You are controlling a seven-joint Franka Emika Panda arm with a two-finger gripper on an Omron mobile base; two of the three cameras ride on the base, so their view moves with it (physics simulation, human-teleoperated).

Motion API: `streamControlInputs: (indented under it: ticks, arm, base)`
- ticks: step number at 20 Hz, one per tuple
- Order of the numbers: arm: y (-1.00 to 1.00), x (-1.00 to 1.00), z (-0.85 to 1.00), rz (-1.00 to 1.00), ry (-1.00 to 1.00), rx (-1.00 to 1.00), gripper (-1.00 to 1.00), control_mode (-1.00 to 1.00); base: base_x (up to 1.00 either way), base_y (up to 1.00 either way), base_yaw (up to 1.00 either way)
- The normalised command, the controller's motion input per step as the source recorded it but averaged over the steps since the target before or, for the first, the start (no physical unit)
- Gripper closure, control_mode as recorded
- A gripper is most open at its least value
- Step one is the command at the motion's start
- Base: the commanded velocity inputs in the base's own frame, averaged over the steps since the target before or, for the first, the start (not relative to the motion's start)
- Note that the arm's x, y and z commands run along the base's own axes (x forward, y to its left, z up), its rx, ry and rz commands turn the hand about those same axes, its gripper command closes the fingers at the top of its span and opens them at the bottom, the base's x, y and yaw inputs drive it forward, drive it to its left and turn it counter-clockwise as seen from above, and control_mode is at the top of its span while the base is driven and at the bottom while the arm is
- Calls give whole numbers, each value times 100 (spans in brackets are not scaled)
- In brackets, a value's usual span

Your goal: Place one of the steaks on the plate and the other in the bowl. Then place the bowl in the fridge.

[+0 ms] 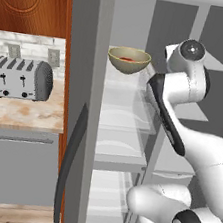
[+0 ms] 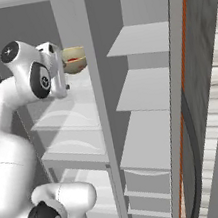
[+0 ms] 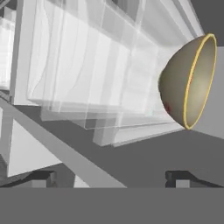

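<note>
Nearest to me, the robot's white arm (image 1: 189, 145) rises in front of the open fridge (image 2: 145, 99), its elbow bent up toward the top shelves. Both small dark fingertips (image 3: 183, 176) of the gripper (image 3: 111, 177) stand spread wide apart, with nothing between them. On a clear glass shelf (image 1: 126, 93) high up in the fridge sits the olive-tan bowl (image 1: 129, 60), upright, well back from the shelf's front edge, with a red steak (image 1: 127, 59) lying inside it. From the hand's camera the bowl (image 3: 188, 83) appears off to one side, apart from the fingers. Left of the fridge door (image 1: 79, 103) with its long black handle (image 1: 68, 162), a silver toaster (image 1: 21, 78) stands on the marbled counter (image 1: 22, 113), back toward the wall.
</note>
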Motion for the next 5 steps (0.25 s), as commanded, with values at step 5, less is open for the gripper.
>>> streamControlInputs:
  ticks: [5]
  arm:
    - [-26,-100,3,0,8,0,-100,-100]
  base:
    - [0,0,0]
